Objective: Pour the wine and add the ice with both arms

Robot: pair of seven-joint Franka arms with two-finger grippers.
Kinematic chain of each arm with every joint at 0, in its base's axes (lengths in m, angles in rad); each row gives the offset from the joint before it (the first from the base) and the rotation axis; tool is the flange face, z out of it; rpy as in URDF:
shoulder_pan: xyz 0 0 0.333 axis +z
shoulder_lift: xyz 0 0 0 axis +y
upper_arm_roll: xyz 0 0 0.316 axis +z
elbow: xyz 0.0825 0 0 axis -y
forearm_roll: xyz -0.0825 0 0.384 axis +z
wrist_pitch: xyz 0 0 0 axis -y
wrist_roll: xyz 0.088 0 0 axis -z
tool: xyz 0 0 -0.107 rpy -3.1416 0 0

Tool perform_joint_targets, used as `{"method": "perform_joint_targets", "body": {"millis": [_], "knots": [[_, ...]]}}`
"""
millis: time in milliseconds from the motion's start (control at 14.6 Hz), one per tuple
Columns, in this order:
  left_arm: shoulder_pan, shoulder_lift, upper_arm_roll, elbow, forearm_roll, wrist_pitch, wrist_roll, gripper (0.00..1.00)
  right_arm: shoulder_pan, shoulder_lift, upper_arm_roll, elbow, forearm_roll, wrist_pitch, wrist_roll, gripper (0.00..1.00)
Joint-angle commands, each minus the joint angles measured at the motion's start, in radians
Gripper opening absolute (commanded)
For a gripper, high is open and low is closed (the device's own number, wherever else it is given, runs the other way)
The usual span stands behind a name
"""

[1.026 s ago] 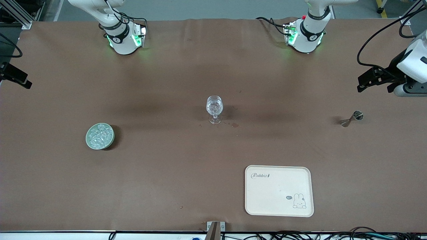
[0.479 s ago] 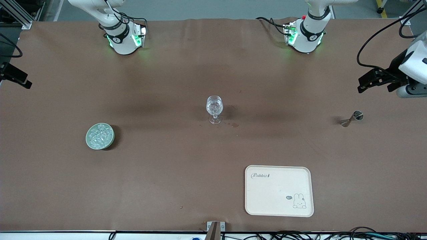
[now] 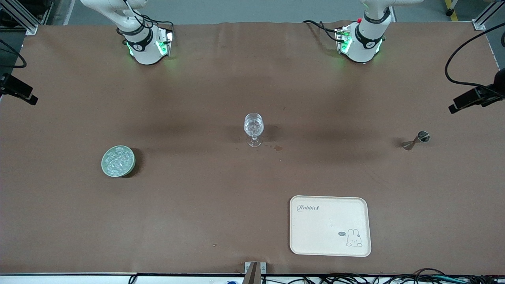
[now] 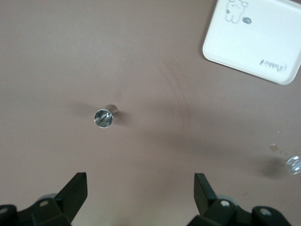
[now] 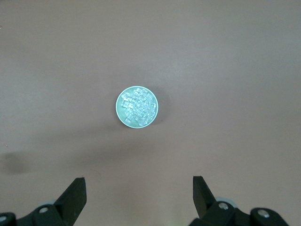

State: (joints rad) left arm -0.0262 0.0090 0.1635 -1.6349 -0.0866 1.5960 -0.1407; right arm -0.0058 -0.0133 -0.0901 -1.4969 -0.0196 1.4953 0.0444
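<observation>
A clear stemmed glass [image 3: 253,128] stands at the table's middle, and it shows at the edge of the left wrist view [image 4: 294,165]. The ice [image 3: 118,159] is a heap of clear cubes in a green bowl [image 3: 105,167] toward the right arm's end; the ice also shows in the right wrist view [image 5: 137,106]. A small metal jigger [image 3: 416,141] stands toward the left arm's end, mouth up in the left wrist view [image 4: 104,117]. My left gripper [image 4: 140,181] is open and empty high over the table beside the jigger. My right gripper [image 5: 139,186] is open and empty high over the table beside the bowl.
A cream tray [image 3: 330,225] with a rabbit drawing lies nearer to the front camera than the glass, and it shows in the left wrist view [image 4: 254,42]. Small dark stains [image 3: 277,148] mark the brown cloth beside the glass.
The left arm's hand has drawn back toward the left arm's end of the table, mostly out of the front view. The glass, bowl and jigger have not moved.
</observation>
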Motion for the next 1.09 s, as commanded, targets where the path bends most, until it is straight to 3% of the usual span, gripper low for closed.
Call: {"method": "perform_joint_targets", "body": {"millis": [0, 205, 479, 821, 1026], "knots": [[-0.003, 0.063, 0.094, 0.027, -0.035, -0.028, -0.016, 1.0, -0.006, -0.011, 0.001, -0.016, 0.018, 0.005, -0.015, 1.0], [-0.003, 0.13, 0.191, 0.027, -0.082, -0.037, -0.019, 1.0, -0.006, -0.011, 0.0, -0.016, 0.018, 0.006, -0.015, 1.0], [-0.003, 0.285, 0.391, 0.067, -0.319, -0.037, -0.042, 1.0, -0.005, -0.011, 0.001, -0.017, 0.018, 0.005, -0.014, 1.0], [0.002, 0.471, 0.519, 0.107, -0.499, -0.059, -0.053, 1.0, 0.001, -0.01, 0.001, -0.017, 0.018, 0.01, -0.014, 1.0], [0.014, 0.577, 0.611, 0.107, -0.675, -0.131, -0.1, 1.0, 0.003, -0.01, 0.003, -0.019, 0.018, 0.011, -0.014, 1.0]]}}
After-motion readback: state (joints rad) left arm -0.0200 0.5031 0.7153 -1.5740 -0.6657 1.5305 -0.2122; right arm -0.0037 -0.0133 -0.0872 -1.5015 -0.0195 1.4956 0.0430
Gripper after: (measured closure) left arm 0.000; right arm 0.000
